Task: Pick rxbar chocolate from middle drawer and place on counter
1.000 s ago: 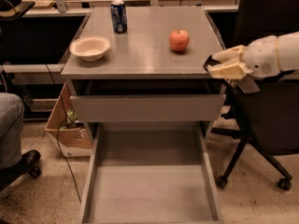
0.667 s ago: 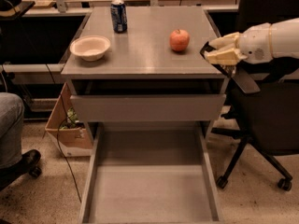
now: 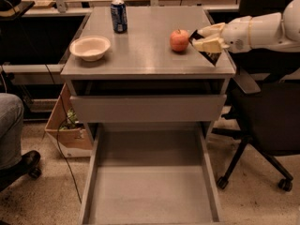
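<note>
Your cream two-finger gripper (image 3: 205, 37) held the flat dark-wrapped rxbar chocolate (image 3: 210, 56) clamped above the right edge of the smooth grey counter (image 3: 140, 50), just beside the round red apple (image 3: 178, 40).

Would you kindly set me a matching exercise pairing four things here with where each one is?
Things:
1. can
2. bowl
3. apple
4. rxbar

Places:
A. held in the gripper, at the counter's right edge
B. counter, front left
C. counter, at the back
D. counter, just left of the gripper

Pairs: 1-C, 2-B, 3-D, 4-A.
</note>
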You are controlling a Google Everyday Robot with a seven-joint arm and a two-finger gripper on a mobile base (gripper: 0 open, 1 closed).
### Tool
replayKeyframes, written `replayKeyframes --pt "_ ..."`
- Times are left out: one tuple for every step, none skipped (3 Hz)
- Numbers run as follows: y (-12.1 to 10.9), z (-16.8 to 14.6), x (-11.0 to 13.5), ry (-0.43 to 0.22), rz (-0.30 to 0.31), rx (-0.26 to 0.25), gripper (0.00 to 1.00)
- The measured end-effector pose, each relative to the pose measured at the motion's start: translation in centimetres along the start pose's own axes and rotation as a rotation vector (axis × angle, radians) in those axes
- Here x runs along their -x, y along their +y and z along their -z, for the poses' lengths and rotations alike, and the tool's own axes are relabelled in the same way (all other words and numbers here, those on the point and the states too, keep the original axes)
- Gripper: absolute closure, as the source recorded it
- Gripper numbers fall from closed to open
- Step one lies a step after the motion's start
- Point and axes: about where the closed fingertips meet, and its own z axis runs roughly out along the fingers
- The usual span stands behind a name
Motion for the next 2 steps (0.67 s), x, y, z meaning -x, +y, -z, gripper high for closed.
replayKeyframes --pt "-0.7 -3.0 -0.4 -0.017 -0.009 0.0 0.81" --pt "-1.1 -5.5 -1.0 -0.017 -0.008 0.001 0.58"
